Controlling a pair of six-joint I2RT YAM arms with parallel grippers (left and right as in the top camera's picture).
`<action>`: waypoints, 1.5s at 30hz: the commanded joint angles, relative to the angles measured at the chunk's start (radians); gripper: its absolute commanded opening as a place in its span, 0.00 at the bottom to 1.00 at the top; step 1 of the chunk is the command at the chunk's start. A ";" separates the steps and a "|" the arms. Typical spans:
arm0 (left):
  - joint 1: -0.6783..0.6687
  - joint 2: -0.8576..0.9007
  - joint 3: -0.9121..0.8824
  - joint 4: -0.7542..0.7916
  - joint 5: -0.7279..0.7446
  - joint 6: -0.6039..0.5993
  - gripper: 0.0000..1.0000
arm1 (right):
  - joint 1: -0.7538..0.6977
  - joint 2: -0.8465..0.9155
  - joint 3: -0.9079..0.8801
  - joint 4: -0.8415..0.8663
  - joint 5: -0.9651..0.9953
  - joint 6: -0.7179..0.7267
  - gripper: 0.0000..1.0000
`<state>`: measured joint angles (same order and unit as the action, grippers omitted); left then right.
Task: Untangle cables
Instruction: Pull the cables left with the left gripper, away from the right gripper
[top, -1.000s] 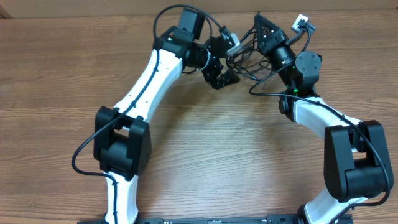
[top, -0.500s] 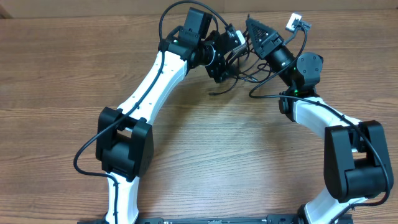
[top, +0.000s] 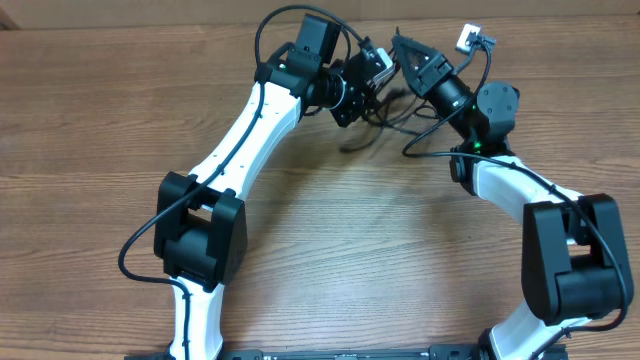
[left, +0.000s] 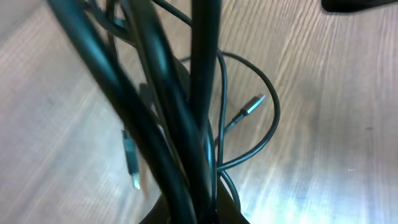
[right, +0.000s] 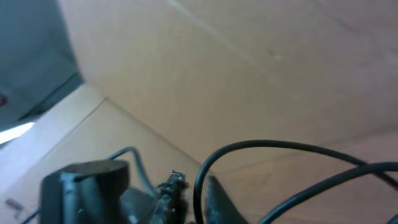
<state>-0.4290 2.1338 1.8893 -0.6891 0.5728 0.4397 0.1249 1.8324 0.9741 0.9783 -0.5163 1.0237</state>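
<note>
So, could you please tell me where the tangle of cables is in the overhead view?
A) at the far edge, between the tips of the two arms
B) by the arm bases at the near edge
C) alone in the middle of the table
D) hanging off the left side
A: the cables bunch near the far edge of the table, just where the left arm and the right arm come together.

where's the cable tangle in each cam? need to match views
Overhead: cables top centre, a thin tangle.
Left wrist: cables fill the centre, top to bottom, close up.
Right wrist: one black loop lower right, likely one of them.
Landmark: wood table, clear in overhead and left wrist.
</note>
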 joint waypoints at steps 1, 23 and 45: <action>0.029 -0.091 0.004 -0.025 0.049 -0.120 0.04 | -0.021 -0.024 0.009 -0.039 0.018 -0.011 0.53; 0.305 -0.295 0.004 -0.105 0.375 -0.686 0.04 | -0.058 -0.024 0.009 -0.137 -0.481 0.026 1.00; 0.580 -0.296 0.004 -0.765 0.343 0.434 0.04 | 0.050 -0.024 0.009 -0.118 -0.767 0.045 1.00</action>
<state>0.1520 1.8416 1.8854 -1.4536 0.9279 0.6155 0.1612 1.8320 0.9745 0.8516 -1.1774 1.0908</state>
